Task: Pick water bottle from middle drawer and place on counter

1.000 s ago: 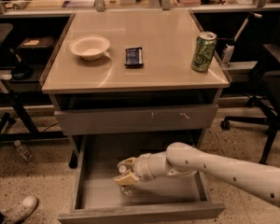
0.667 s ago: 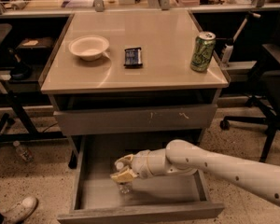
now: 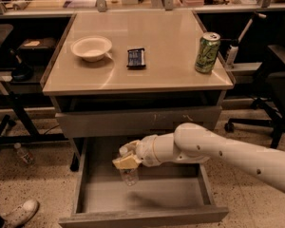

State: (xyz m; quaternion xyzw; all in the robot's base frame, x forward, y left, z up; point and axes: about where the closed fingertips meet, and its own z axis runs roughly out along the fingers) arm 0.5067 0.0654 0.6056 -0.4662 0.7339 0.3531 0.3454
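Observation:
The middle drawer point(image 3: 147, 196) is pulled open below the cabinet, and its grey inside is bare. My gripper point(image 3: 126, 161) is over the drawer's left half, at the end of the white arm that reaches in from the right. It is shut on the water bottle point(image 3: 129, 174), a small clear bottle with a white cap. The bottle hangs a little above the drawer floor, nearly upright, with its lower body below the fingers. The beige counter point(image 3: 166, 42) is above it.
On the counter stand a white bowl point(image 3: 91, 48), a dark packet point(image 3: 136, 58) and a green soda can point(image 3: 207, 52). A scratched grey drawer front point(image 3: 137, 121) is shut above the open drawer. Another small bottle point(image 3: 23, 154) and a shoe point(image 3: 18, 213) are on the floor at the left. A chair point(image 3: 278, 75) stands at the right.
My gripper has moved up inside the drawer with the bottle in it; the bottle now hangs off the drawer floor.

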